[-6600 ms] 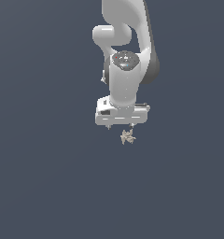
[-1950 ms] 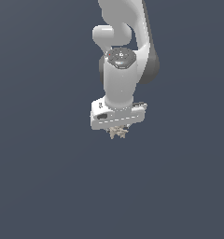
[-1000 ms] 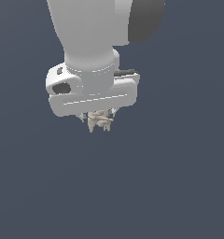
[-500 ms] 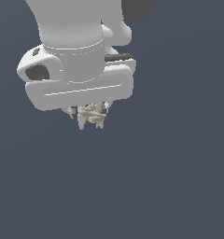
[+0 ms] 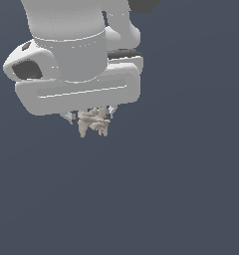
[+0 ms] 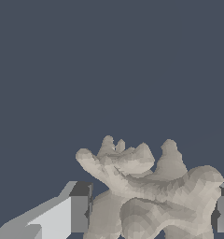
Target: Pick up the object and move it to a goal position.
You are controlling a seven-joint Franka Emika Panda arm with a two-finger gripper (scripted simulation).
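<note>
The object (image 5: 93, 122) is a small beige-tan lumpy thing with stubby prongs. In the exterior view it hangs just under the big white gripper (image 5: 91, 118), whose body fills the upper part of the picture and hides most of the fingers. In the wrist view the object (image 6: 149, 193) sits between the two fingers (image 6: 79, 214), which press on it from either side. The gripper (image 6: 151, 214) is shut on the object and holds it up off the dark surface.
A plain dark blue-grey surface (image 5: 181, 199) lies all around and below. The white arm's links (image 5: 121, 30) rise behind the gripper at the top of the exterior view.
The gripper with the object in it has come much closer to the exterior camera and looms larger, shifting a little toward the exterior view's left. The grip on the object is unchanged.
</note>
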